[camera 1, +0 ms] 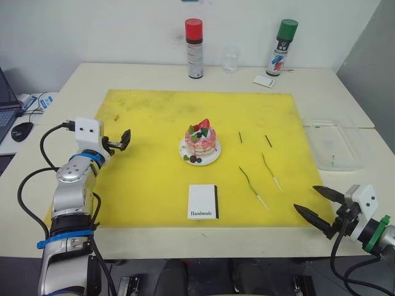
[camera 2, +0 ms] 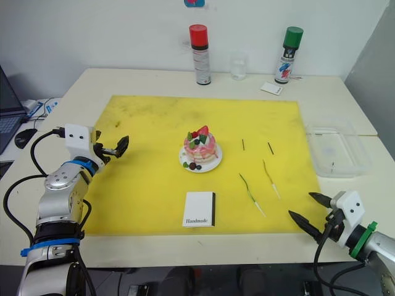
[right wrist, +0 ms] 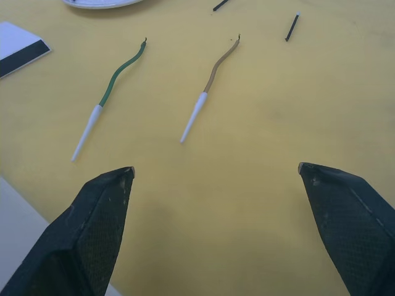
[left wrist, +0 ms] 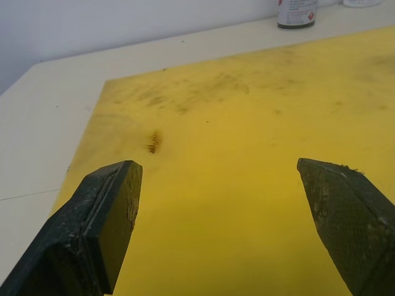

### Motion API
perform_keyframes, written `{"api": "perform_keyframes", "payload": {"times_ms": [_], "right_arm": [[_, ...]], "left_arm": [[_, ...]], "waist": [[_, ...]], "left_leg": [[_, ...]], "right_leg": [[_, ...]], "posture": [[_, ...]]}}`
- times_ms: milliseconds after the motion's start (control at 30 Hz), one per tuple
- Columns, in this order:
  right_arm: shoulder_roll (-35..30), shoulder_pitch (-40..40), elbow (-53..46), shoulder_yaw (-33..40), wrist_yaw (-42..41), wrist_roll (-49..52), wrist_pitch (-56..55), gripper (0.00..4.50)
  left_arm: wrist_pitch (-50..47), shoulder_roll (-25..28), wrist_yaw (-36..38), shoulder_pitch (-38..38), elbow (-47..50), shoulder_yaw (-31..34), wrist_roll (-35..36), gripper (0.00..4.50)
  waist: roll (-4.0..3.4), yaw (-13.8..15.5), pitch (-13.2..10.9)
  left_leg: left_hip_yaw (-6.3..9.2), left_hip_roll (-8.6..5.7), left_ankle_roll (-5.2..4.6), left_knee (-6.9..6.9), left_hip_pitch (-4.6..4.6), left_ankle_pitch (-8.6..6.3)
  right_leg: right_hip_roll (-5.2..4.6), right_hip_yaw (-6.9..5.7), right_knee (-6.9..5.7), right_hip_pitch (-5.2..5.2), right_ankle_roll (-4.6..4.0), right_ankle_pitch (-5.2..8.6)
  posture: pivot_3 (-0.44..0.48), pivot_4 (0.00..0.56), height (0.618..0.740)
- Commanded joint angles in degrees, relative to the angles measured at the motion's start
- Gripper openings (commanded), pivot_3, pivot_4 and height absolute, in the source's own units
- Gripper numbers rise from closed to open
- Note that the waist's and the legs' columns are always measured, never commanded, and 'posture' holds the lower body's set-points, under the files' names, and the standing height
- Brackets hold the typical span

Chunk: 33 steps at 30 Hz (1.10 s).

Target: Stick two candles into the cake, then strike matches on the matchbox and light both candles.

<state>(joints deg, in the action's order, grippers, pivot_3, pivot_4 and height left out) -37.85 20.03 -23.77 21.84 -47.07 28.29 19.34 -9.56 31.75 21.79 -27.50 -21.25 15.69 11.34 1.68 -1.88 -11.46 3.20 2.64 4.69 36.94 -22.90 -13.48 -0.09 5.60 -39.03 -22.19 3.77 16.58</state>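
Fingers of both grippers spread wide, holding nothing. Right gripper [camera 1: 320, 207] sits at the yellow mat's [camera 1: 148, 185] near right corner, just short of the two candles [right wrist: 113, 91] lying flat. Left gripper [camera 1: 121, 140] hovers at the mat's left edge. Cake [camera 1: 200, 140] mid-mat; matchbox [camera 1: 203, 201] by the near edge; matches [camera 1: 268, 140] right of the cake

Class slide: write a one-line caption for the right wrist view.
Open right gripper above the yellow mat, two candles lying ahead, matches beyond.
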Motion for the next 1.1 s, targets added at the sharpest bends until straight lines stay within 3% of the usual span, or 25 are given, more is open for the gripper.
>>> {"api": "perform_keyframes", "payload": {"times_ms": [33,700,900,1100], "right_arm": [[0.10,0.45,-0.23,1.01,-0.35,-0.20,-1.83,4.50],[0.30,1.67,0.57,-0.44,-0.63,-0.90,-4.18,4.50],[0.58,1.44,0.37,-0.70,-0.70,0.17,-3.95,4.50],[0.97,0.18,-1.99,-3.62,1.39,-0.39,-1.77,4.50]], "left_arm": [[0.77,0.91,0.04,-0.46,0.92,0.35,-0.24,4.47],[0.50,0.75,0.24,0.95,3.12,1.43,1.18,4.47],[-1.20,2.79,7.09,2.58,10.57,3.04,7.04,4.47],[-14.28,9.37,20.80,5.30,29.21,-1.97,17.15,4.47]], "waist": [[0.00,0.00,0.00],[0.00,0.02,0.00],[0.01,0.00,0.00],[-0.02,-0.01,0.03]], "left_leg": [[0.00,0.00,0.00,0.00,0.00,0.00],[0.00,0.00,0.00,0.00,0.00,0.00],[0.00,0.01,0.00,-0.01,0.00,0.00],[-0.01,0.02,0.00,0.00,0.00,0.00]], "right_leg": [[0.00,0.00,0.00,0.00,0.00,0.00],[0.00,0.00,0.00,0.00,0.00,0.00],[0.00,0.00,0.00,-0.01,-0.03,-0.01],[0.00,0.01,-0.01,0.01,-0.01,0.00]], "posture": [[0.000,0.150,0.740],[0.000,0.150,0.740],[0.000,0.150,0.740],[0.000,0.150,0.740]]}}
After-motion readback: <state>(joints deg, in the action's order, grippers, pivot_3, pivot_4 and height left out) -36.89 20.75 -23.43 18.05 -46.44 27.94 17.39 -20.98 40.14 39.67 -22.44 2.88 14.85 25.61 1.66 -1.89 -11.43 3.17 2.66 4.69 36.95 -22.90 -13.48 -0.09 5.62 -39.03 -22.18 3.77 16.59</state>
